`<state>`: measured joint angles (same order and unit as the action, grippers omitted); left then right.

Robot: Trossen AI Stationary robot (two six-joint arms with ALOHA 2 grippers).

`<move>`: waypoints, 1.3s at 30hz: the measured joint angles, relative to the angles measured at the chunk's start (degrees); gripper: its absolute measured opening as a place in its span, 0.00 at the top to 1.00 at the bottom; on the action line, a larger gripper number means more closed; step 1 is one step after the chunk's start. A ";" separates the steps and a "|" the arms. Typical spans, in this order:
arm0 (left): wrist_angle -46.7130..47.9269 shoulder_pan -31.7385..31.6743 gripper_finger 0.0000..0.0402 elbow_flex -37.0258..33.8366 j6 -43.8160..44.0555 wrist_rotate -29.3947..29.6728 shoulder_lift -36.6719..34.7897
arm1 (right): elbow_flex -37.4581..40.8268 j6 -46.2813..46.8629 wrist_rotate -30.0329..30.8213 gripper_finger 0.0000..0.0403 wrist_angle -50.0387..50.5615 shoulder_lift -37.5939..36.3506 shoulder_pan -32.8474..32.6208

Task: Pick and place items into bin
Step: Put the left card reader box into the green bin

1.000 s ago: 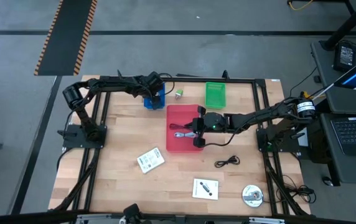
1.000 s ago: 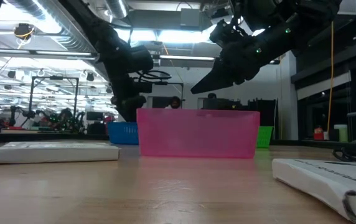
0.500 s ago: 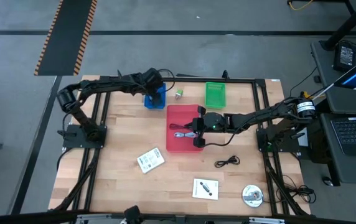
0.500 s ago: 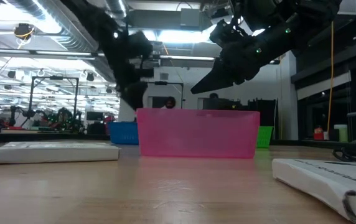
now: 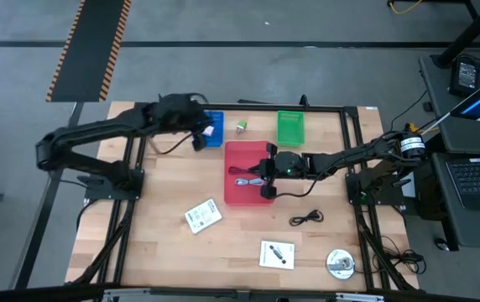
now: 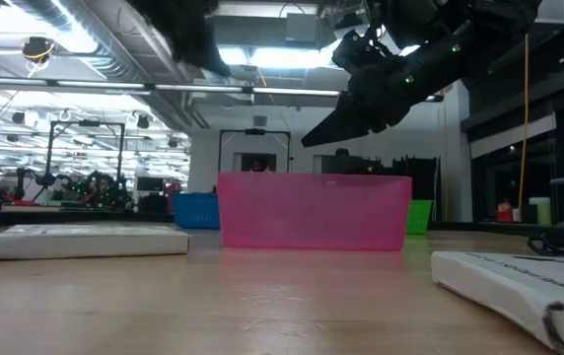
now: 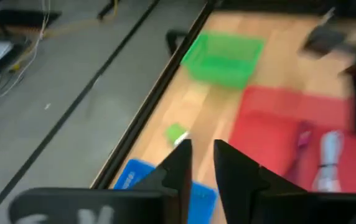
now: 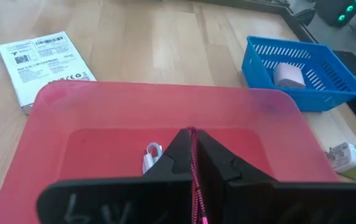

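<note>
Above the red bin (image 8: 165,106), my right gripper (image 8: 193,163) pinches the reddish cable (image 8: 196,186), hanging straight down into it; left gripper (image 7: 200,163), jaws narrowly apart, beside it.

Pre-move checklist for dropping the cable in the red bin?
1. Right pincer shut on the reddish braided cable: ok.
2. Right pincer over the red plastic bin: ok.
3. Left pincer away from the red bin, beside the blue mesh basket: ok.
4. Left pincer empty: ok.
5. Space left in the bin beside the white cable: ok.
</note>
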<state>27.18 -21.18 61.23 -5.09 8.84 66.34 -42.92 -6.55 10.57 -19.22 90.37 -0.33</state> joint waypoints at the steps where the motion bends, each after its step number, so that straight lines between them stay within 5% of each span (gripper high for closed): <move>1: 0.00 1.18 0.89 -0.39 1.05 -0.03 -1.45 | 0.00 0.00 0.03 0.98 -0.13 0.00 -0.25; 12: 1.24 13.83 0.99 -7.54 11.66 -2.72 -7.43 | -0.02 -0.74 0.26 1.00 -3.74 0.00 -4.80; 20: 0.92 24.15 1.00 -12.22 12.04 -3.93 -5.73 | -0.31 0.24 7.81 1.00 -3.39 0.00 -13.02; 34: -13.54 47.75 0.99 -12.37 20.50 -2.10 6.57 | -3.39 7.37 9.35 1.00 -3.19 0.00 -22.21; 39: -10.69 52.88 0.99 -12.37 27.24 0.86 9.89 | -3.43 10.04 9.35 1.00 -4.02 0.00 -23.22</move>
<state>16.49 31.70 48.86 22.15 9.70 76.23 -46.35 3.49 19.92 -23.25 90.37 -23.55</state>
